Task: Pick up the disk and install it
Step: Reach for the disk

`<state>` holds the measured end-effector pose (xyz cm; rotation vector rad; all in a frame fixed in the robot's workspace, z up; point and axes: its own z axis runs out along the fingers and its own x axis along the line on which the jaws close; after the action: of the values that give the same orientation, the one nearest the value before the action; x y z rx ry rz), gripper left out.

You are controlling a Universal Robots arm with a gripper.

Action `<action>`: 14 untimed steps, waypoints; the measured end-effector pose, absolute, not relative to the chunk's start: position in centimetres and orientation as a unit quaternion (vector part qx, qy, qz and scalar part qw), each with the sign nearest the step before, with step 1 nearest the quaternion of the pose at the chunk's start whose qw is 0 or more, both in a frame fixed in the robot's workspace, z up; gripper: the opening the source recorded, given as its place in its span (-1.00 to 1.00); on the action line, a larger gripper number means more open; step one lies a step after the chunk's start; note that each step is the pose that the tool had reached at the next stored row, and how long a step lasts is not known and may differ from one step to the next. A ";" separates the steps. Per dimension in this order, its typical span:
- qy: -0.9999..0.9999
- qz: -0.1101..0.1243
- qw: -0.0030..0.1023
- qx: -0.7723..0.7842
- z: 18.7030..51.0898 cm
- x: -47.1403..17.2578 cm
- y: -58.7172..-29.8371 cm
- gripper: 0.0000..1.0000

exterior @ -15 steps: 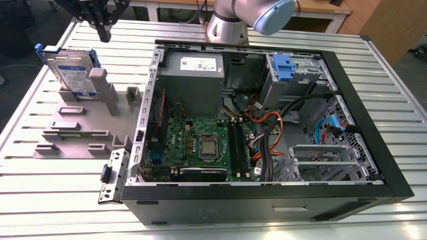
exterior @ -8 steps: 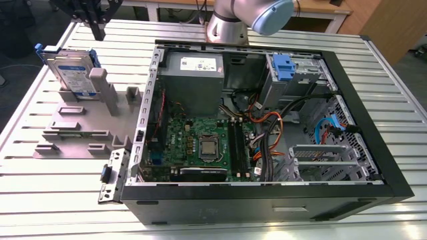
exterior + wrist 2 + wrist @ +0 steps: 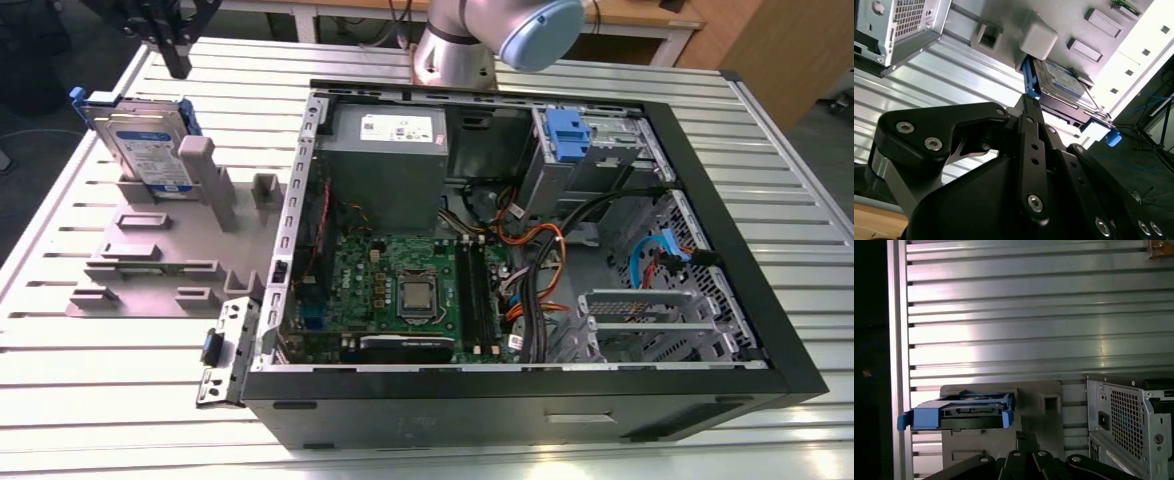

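Exterior view — gripper [image 3: 176, 68] cropped, near disk [image 3: 144, 150]

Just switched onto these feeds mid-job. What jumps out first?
The open computer case dominates the exterior view, with its green motherboard and loose cables exposed. On that view's left, the disk stands on edge in a grey holder on the slatted metal table. The gripper hangs above the disk.

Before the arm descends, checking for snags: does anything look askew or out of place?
Nothing stands out. The disk stands on edge in its grey holder, beside the open computer case, and the pincer hangs clear of it.
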<state>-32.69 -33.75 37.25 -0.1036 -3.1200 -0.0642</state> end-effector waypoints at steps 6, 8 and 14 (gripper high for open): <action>-0.999 -0.019 0.010 -0.033 36.8 -34.5 -33.4 -0.79; -0.999 -0.019 0.010 -0.033 36.7 -35.1 -33.3 -0.79; -0.999 -0.018 0.010 -0.033 36.3 -37.0 -33.0 -0.79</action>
<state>-36.97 -33.04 36.34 -0.1029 -3.1198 -0.0571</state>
